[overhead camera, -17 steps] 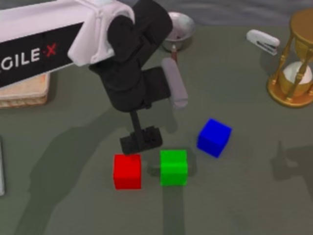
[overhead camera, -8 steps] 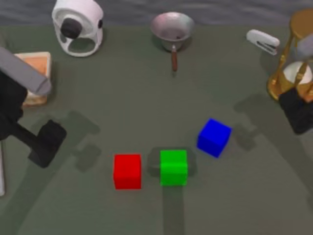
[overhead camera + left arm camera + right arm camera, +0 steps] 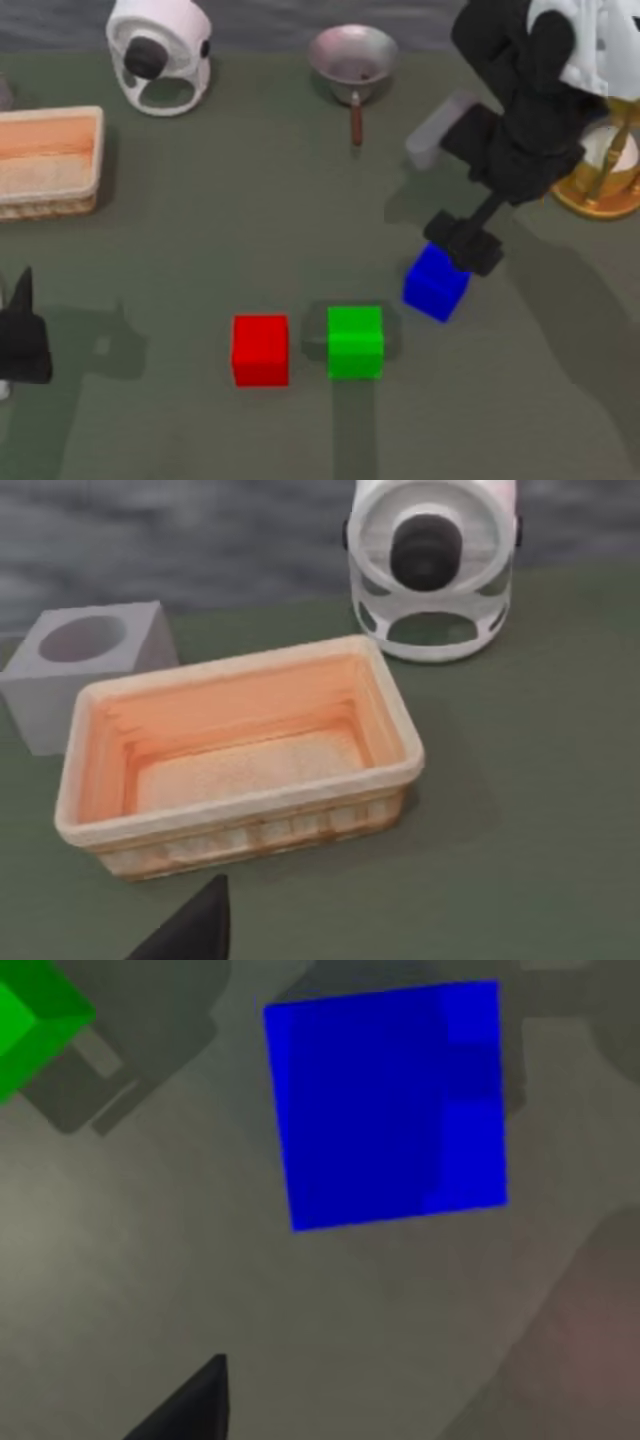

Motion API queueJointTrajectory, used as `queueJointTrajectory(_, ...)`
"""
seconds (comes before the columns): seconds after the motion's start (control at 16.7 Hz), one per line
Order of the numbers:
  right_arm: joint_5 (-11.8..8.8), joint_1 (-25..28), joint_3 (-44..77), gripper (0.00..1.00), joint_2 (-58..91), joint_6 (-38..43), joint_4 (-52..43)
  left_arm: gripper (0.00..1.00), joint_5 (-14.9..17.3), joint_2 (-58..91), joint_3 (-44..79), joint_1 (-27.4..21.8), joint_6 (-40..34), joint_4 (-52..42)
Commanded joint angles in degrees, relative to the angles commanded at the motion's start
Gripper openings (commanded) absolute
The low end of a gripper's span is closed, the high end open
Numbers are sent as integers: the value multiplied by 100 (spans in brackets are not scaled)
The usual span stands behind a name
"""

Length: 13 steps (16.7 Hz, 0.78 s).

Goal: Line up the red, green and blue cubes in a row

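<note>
Here, the orange basket (image 3: 240, 755) holds nothing.

Arms swap roles

Left tool (image 3: 22, 345) has withdrawn to the frame's left edge; right tool (image 3: 464, 243) has swung in from the right, over the blue cube (image 3: 434, 285).

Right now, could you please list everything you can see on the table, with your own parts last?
red cube: 1, red, front centre, left of the green one.
green cube: 1, green, beside the red cube, apart from it.
blue cube: 1, blue, right of the green cube, farther back and turned askew.
basket: 1, orange, left edge.
grey block with a round hole: 1, grey, behind the basket.
white round device: 1, white, back left.
metal pan: 1, silver, back centre.
hourglass: 1, gold, right edge.
right gripper: black, over the blue cube.
left gripper: black, parked at the left edge.
</note>
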Motion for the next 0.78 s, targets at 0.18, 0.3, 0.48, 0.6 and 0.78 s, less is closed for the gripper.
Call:
queueJointTrajectory(0.18,11,219,840,100,872,-205,-448,100,34,-911,-670,278,-394,600)
queueJointTrajectory(0.3,20,309,1193,100,1239,-290,-618,100,52,-1317,-926,386,-562,863)
queueJointTrajectory(0.48,25,347,1341,100,1401,-325,-686,100,60,-1494,-1025,426,-633,977)
queueJointTrajectory(0.6,25,347,1341,100,1401,-325,-686,100,60,-1494,-1025,426,-633,977)
queueJointTrajectory(0.78,24,323,1320,100,1405,-324,-660,100,60,-1494,-1025,426,-633,977)
